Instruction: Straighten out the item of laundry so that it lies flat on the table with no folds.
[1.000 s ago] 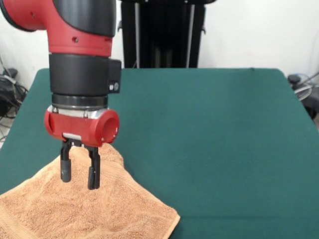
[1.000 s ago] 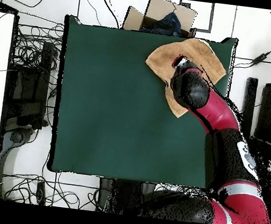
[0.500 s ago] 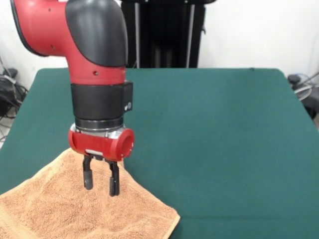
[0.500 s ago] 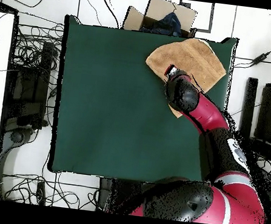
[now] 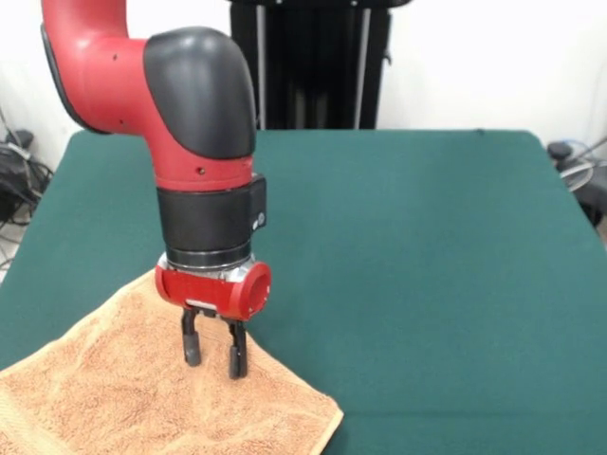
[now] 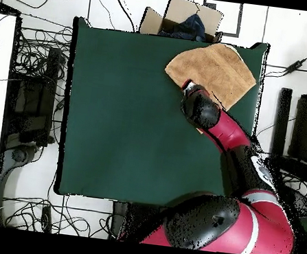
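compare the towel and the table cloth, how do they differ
Colour: the towel is tan-orange, the table cover is dark green.
Size: the towel fills just one corner, while the table stretches far beyond it on the other sides.
Surface: the towel looks nubby and looped, the table cover smooth and felt-like.
Shared: both are fabric, four-sided and lying flat, under the open gripper.

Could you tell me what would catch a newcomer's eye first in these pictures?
The big red and black arm dominates, reaching down at the left of the front view with its open gripper poised at the towel's right-hand edge. The tan-orange towel lies spread at the table's near left corner in that view, running past the picture's edge. Around it stretches dark green cloth.
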Controlling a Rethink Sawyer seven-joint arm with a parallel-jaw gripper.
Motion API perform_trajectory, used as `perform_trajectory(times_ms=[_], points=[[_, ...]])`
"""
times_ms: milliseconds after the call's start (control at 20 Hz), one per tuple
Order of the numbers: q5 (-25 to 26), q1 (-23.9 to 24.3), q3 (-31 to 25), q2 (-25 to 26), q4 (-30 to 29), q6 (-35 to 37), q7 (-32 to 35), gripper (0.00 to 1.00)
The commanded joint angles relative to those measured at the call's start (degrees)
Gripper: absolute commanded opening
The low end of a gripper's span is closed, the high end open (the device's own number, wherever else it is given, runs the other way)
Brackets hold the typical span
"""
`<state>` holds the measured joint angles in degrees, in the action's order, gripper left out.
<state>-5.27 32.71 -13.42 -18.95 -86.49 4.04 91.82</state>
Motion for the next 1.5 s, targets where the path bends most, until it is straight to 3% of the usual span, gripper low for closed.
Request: perform_trajectory(times_ms=[50, 800, 1100, 1500], points=[[0.7, -0.4, -0.6, 3.7, -2.0, 2.3, 8.2, 1.0], [1.4, 1.0, -2.2, 9.5, -2.7, -5.5, 10.6, 1.0], [-2.1, -1.5, 0.4, 4.8, -10.0, -2.3, 15.3, 1.0], [-5.3, -2.1, 0.8, -0.8, -19.6, -3.8, 18.8, 1.0]])
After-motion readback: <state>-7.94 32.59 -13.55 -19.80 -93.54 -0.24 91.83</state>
